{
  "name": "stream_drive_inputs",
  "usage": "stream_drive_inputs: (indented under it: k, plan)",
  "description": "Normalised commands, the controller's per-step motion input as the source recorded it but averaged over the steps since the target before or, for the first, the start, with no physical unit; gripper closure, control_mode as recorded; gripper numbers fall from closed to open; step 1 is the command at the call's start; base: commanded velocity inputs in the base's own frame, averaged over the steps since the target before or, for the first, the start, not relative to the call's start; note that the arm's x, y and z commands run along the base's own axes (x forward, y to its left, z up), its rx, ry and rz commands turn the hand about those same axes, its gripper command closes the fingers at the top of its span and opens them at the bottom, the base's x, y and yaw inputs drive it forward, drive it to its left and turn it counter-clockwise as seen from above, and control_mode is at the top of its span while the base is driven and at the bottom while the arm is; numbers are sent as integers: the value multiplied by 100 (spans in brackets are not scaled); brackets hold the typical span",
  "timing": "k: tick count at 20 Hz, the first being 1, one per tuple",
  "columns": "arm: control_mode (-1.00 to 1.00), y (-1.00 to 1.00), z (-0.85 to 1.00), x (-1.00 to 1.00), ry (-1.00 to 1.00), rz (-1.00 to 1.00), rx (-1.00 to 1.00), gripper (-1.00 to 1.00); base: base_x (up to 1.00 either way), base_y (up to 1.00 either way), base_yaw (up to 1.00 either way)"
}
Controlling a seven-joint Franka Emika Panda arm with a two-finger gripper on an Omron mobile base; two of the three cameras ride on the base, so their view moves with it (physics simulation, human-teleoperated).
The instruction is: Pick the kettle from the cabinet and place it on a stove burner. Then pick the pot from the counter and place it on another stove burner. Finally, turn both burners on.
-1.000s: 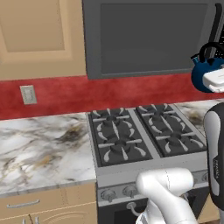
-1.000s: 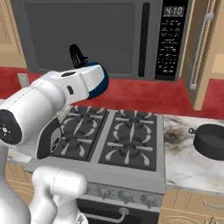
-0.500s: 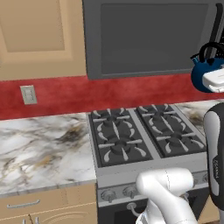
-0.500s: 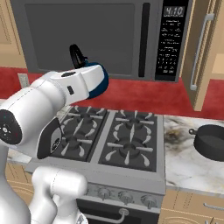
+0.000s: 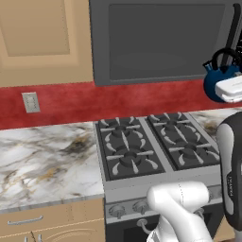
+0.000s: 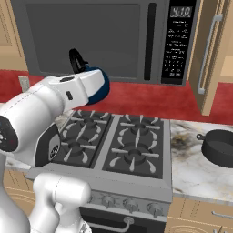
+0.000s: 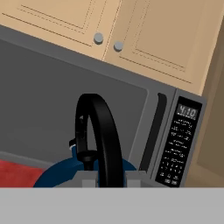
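The kettle (image 7: 94, 173) is being pinched by its arched handle in the end effector (image 7: 110, 177); swinging could be caused, risking a tilted landing on the stove burners (image 5: 156, 144).

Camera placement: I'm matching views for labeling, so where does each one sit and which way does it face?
Left base view: behind-left, facing the stove; white arm lower right, kettle far right.
Right base view: behind-right, same stove and kettle; arm lower left, pot right.
Hand view: on the end effector, facing the kettle's handle and microwave.
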Motion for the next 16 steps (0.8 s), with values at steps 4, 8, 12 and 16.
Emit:
stream_drive_inputs:
  k: [4, 8, 12, 16]
  plan:
    - [-100, 25, -16, 0, 0, 0, 0, 100, 0, 0, 0]
    - [-100, 28, -10, 0, 0, 0, 0, 100, 0, 0, 0]
    - [-100, 25, -5, 0, 0, 0, 0, 100, 0, 0, 0]
    - [-100, 28, -6, 0, 0, 0, 0, 100, 0, 0, 0]
